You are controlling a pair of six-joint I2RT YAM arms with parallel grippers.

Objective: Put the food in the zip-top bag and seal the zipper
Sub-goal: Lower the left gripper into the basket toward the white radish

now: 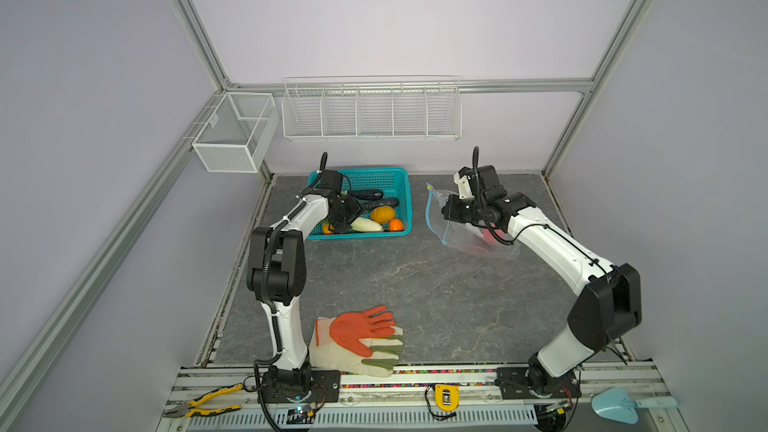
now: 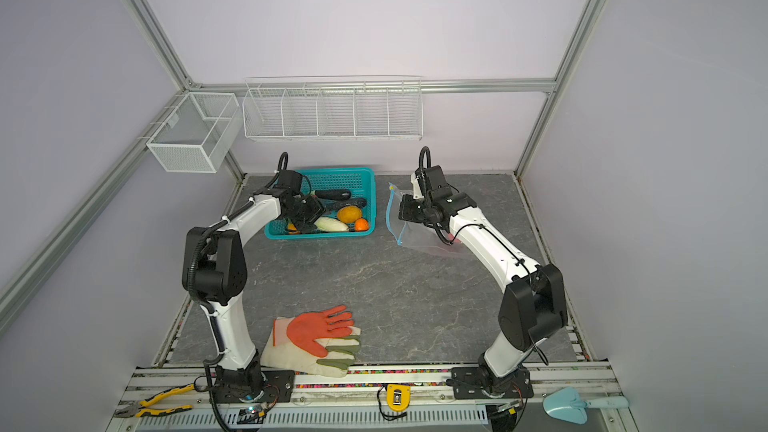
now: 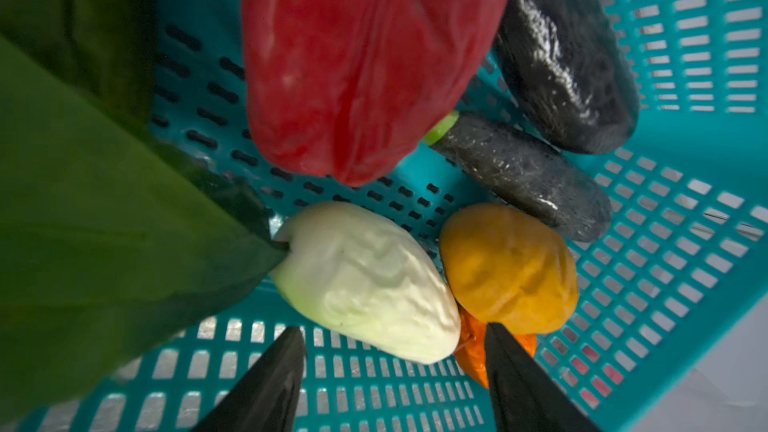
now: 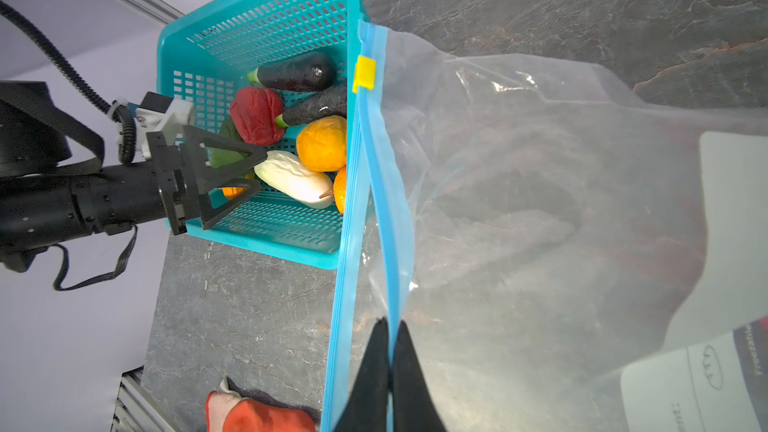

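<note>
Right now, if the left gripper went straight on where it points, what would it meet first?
Probably the white toy vegetable, lying in the teal basket just ahead of the open left gripper; exact depth is unclear.

My left gripper [image 3: 394,328] sits over food [image 1: 382,214] in the basket [image 1: 374,182] at the bench's [image 1: 395,276] back; the bag [image 1: 460,238] lies right of the basket, gloves [image 1: 357,334] near the front edge.

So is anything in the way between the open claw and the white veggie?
Nothing visible. The left gripper hangs open over the teal basket, right by the white vegetable; a yellow-orange fruit lies beside it, not between.
</note>
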